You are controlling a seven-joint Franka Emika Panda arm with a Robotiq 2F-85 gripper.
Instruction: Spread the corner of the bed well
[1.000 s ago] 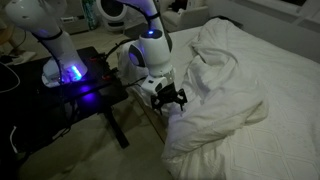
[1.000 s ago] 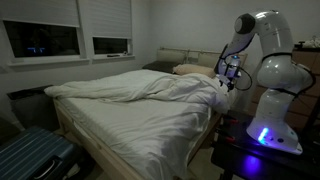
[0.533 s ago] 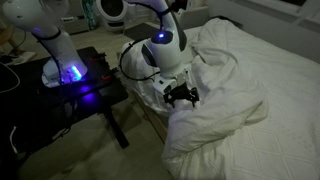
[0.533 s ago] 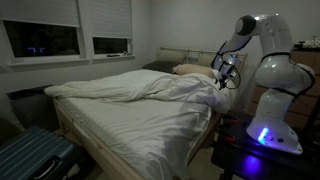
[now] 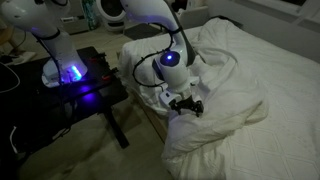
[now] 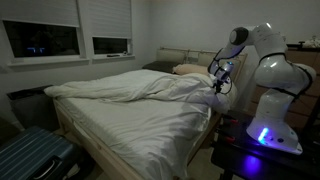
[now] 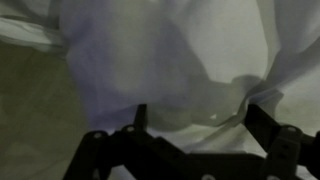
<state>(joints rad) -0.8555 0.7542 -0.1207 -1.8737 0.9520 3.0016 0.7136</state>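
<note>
Dim bed (image 6: 130, 125): gripper (image 5: 187, 104) wide open (nr corner (image 5: 218, 122)).

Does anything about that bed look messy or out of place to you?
Yes. The duvet corner beside the open claw is bunched into a wrinkled heap and droops over the edge of the bed instead of lying flat. The rest of the duvet is piled across the middle, leaving the near part bare.
</note>
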